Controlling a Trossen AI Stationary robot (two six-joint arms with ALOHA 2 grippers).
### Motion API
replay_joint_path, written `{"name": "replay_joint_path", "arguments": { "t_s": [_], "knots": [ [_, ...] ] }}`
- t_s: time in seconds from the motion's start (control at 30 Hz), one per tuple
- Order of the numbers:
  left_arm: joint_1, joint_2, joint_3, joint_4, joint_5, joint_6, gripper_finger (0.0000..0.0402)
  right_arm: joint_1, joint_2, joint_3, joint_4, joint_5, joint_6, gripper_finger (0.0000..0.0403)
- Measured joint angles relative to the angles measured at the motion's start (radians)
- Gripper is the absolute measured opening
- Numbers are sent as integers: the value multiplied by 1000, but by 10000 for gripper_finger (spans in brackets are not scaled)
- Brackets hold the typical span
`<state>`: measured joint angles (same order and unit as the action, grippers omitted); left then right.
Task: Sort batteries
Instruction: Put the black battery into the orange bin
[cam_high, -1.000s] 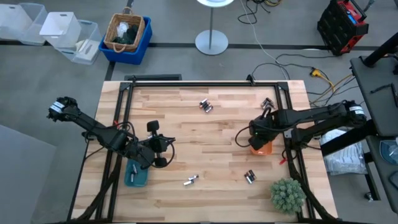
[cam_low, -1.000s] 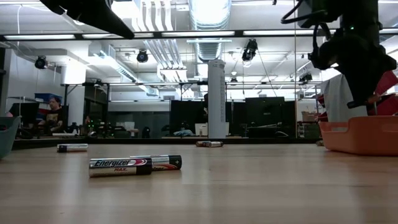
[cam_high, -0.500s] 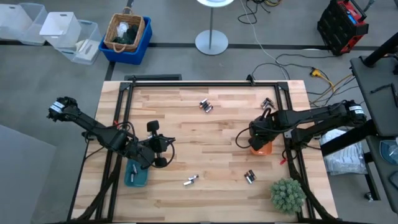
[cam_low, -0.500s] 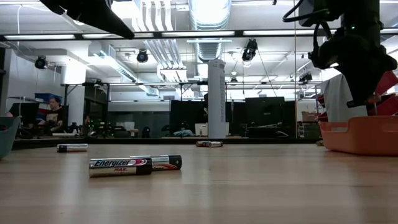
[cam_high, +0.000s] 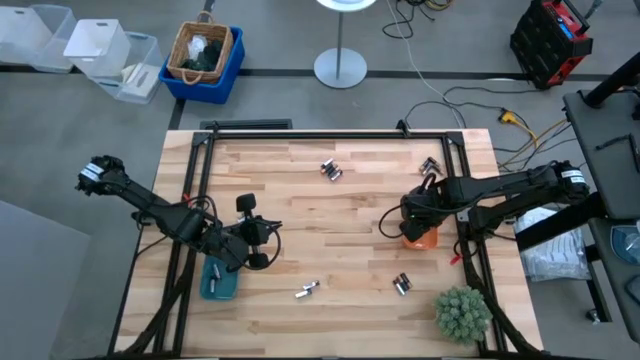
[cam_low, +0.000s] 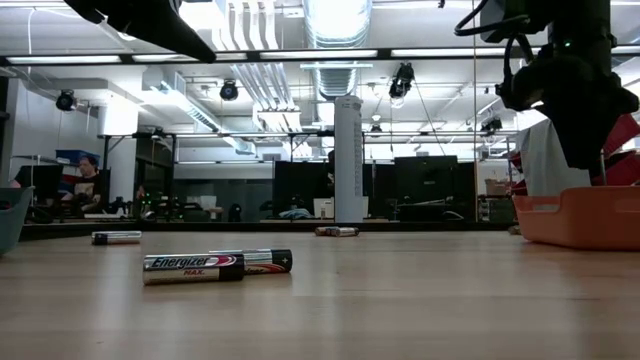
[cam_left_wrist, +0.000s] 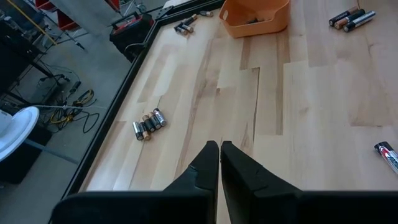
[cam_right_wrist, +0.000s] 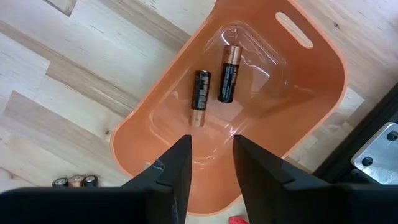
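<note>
Several batteries lie on the wooden table in small groups. In the low view a pair lies nearest. My right gripper hangs open over the orange tray, fingers pointing down; the tray holds two batteries. In the high view this gripper stands over the tray's far part. My left gripper is shut, holds nothing, and hovers above bare wood right of the teal tray.
A green plant stands at the near right corner. Black frame rails run along the table's left, right and far edges. Three batteries lie just outside the orange tray. A person sits far off in the room behind.
In the low view, a small coppery thing that showed at my right gripper's fingertips above the orange tray is gone from there now. Both arms have otherwise kept still.
</note>
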<state>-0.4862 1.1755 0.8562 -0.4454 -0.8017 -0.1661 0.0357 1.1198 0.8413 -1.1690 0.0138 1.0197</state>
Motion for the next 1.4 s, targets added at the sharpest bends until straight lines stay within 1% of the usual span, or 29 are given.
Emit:
{"name": "replay_joint_path", "arguments": {
  "t_s": [0.4, 0.6, 0.7, 0.77, 0.87, 1.07, 1.27, 1.4],
  "knots": [
    [0, 0, 0, 6, 0, 0, 0, 0, 0, 0, 2, 11, -9, 133],
    [0, 0, 0, 67, 2, 24, 0, 0, 0, 38, 5, 15, -31, 137],
    [0, 0, 0, 99, 3, 27, 0, 2, 0, 65, 8, 41, -58, 131],
    [0, 0, 0, 116, 21, 27, 0, 6, 0, 82, 8, 64, -76, 126],
    [0, 4, 0, 141, 91, 27, 0, 10, 0, 105, 19, 91, -109, 119],
    [-7, 49, 0, 193, 210, -7, 0, 28, 0, 141, 143, 159, -228, 111],
    [-39, 118, 0, 233, 219, -110, 0, 59, 0, 140, 371, 221, -399, 105],
    [-84, 147, 0, 252, 220, -192, 0, 72, 2, 137, 521, 235, -514, 101]
  ]
}}
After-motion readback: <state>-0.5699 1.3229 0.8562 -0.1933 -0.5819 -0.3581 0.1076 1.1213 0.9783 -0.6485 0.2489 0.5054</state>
